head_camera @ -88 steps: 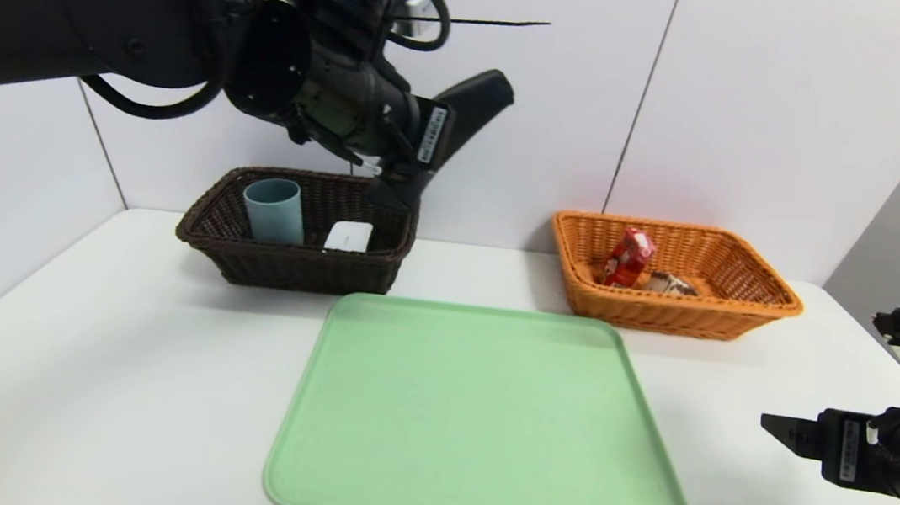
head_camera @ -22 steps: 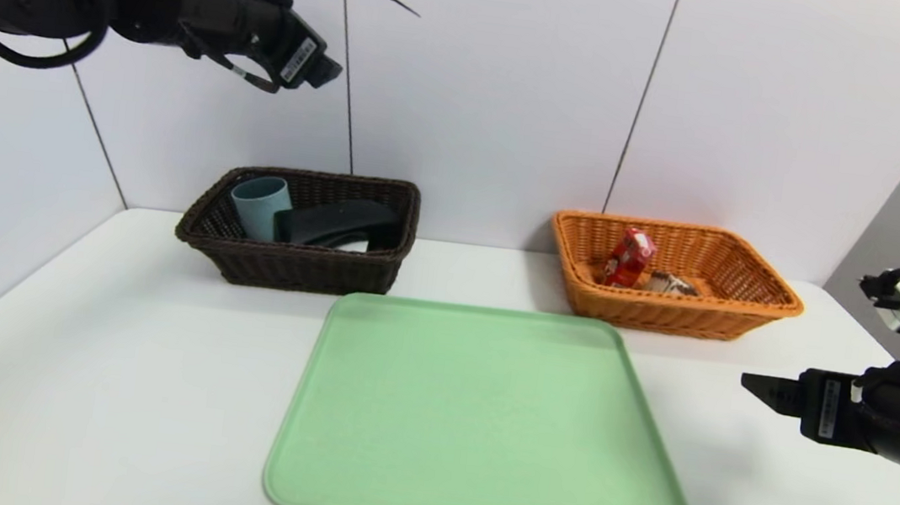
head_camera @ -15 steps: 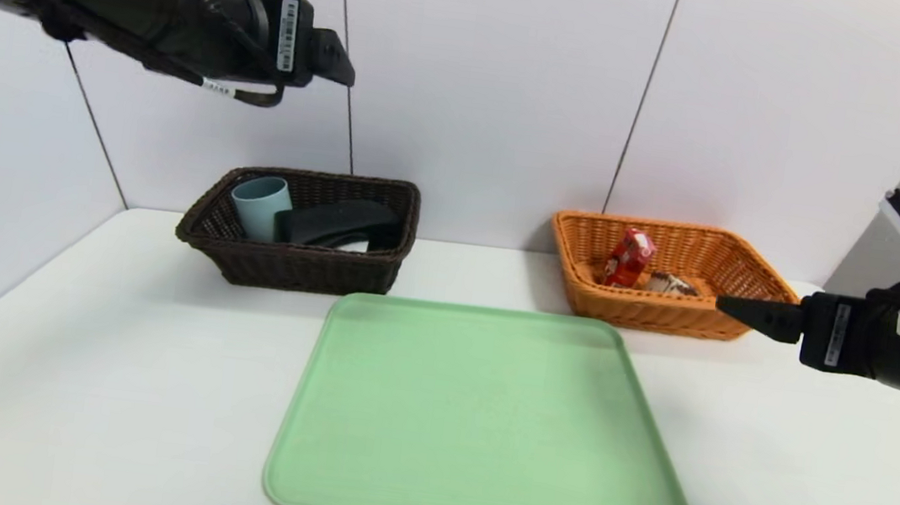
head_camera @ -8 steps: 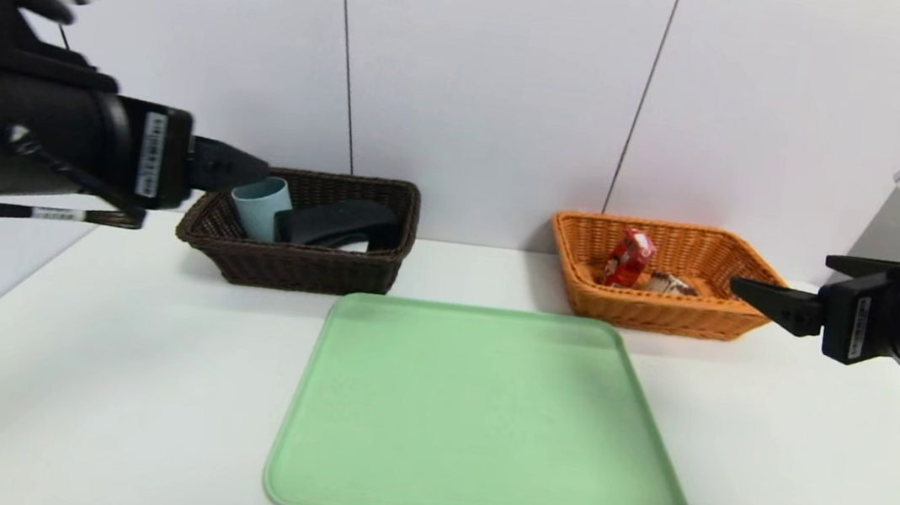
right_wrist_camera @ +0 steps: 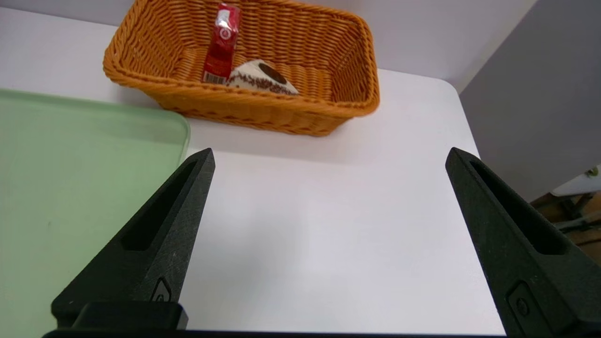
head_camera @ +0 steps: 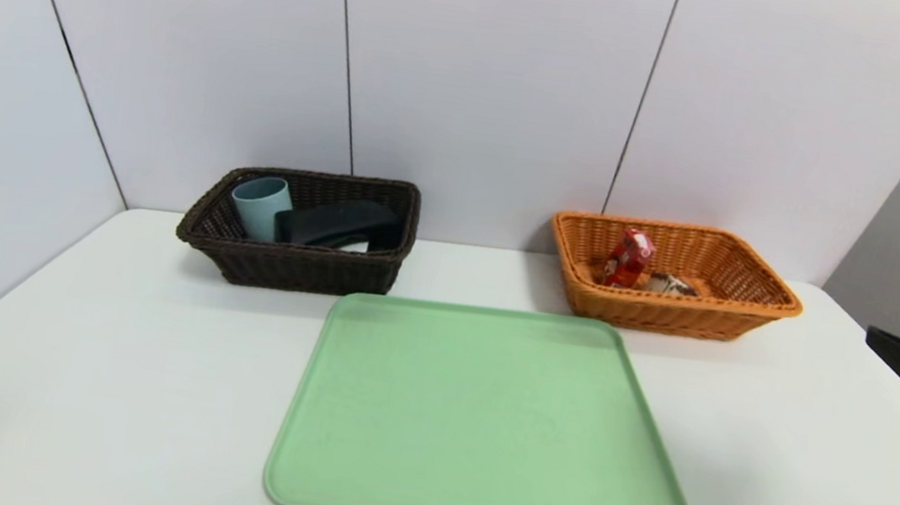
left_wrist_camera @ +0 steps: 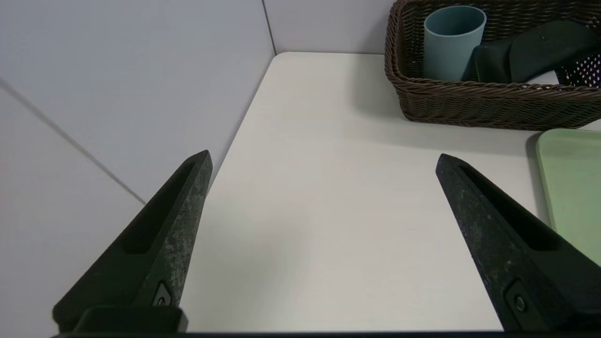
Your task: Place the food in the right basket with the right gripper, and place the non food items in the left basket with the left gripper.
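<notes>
The left gripper (left_wrist_camera: 321, 159) and the right gripper (right_wrist_camera: 328, 157) both gape wide and empty near the table's left and right edges. Ahead of each, toward the back edge: the dark brown basket (head_camera: 292, 264) holding teal cup (head_camera: 260, 205) and black pouch (head_camera: 339, 225); the orange basket (head_camera: 668, 311) holding red carton (head_camera: 627, 257) and cake wedge (right_wrist_camera: 260, 77). The green tray (head_camera: 482, 417) between them lies bare, so sorting looks finished.

head view looks down over the table (head_camera: 108, 349); each wrist view looks low past its jaws toward one basket.

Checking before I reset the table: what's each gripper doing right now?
Left gripper: open, holding nothing.
Right gripper: open, holding nothing.
</notes>
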`<act>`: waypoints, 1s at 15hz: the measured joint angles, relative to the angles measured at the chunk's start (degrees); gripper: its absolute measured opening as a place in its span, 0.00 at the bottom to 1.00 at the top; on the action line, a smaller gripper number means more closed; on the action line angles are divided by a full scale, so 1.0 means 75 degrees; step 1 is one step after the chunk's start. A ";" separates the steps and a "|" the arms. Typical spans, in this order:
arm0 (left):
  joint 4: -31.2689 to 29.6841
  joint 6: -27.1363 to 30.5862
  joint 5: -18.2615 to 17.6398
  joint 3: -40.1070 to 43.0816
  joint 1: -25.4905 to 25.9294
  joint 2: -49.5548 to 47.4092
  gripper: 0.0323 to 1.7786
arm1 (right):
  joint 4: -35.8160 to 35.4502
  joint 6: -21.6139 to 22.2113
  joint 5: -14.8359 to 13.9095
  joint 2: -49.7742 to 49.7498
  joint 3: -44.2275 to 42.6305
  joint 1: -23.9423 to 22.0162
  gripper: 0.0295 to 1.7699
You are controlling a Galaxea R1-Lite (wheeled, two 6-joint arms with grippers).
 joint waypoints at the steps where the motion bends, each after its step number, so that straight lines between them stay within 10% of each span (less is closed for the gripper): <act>1: 0.0034 0.0005 -0.0065 0.0379 0.0135 -0.0642 0.95 | 0.0021 0.0023 -0.0005 -0.0523 0.0401 -0.0018 0.96; 12: 0.1500 0.0772 -0.0775 0.2555 0.0717 -0.4990 0.95 | 0.0574 -0.0150 -0.0696 -0.6011 0.3764 -0.0530 0.96; 15: 0.1463 0.0935 -0.1018 0.2963 0.0731 -0.5538 0.95 | 0.0683 -0.0245 -0.0198 -0.6822 0.3984 -0.0582 0.96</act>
